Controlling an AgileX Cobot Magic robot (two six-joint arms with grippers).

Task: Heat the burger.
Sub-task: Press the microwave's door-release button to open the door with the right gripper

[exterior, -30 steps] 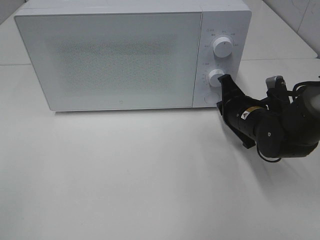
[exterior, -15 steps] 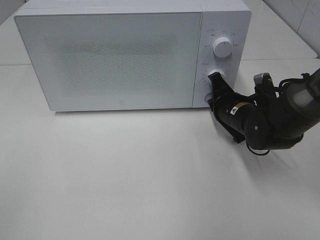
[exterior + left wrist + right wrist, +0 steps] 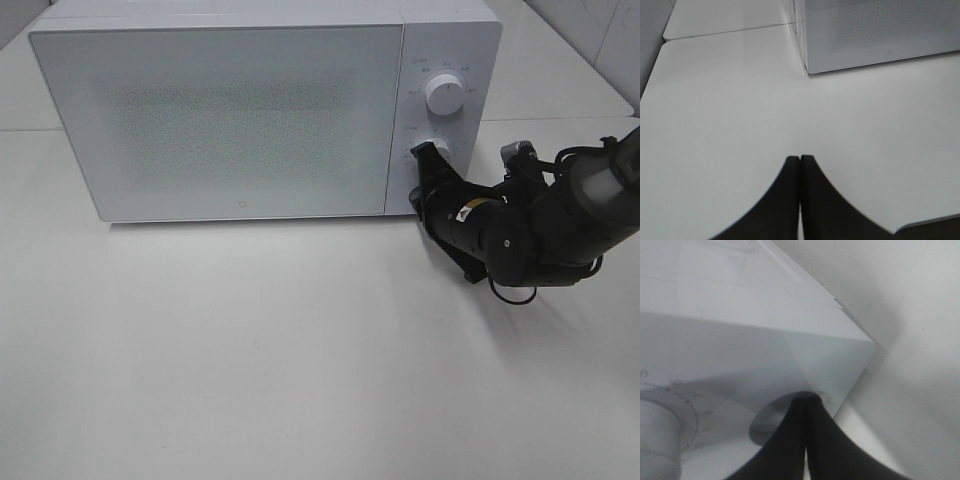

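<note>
White microwave (image 3: 220,110): door shut, sits on table (image 3: 250,360).
Right tool (image 3: 806,399): fingers together, tip at the round button (image 3: 769,419) beside the lower knob (image 3: 657,437).
Change: a second ago it was already at the panel's lower right; now slightly further left.
Meaning: likely a button press; door release or start, can't tell.
Left tool (image 3: 800,161): together, idle over table.
Burger: not in view, maybe behind door.

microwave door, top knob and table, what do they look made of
Door: likely glass or plastic, frosted white; a fine dotted mesh shows through its middle. Top knob: probably moulded plastic, smooth white with a soft sheen. Table: smooth matte white, perhaps laminate; the pictures leave it open.
</note>
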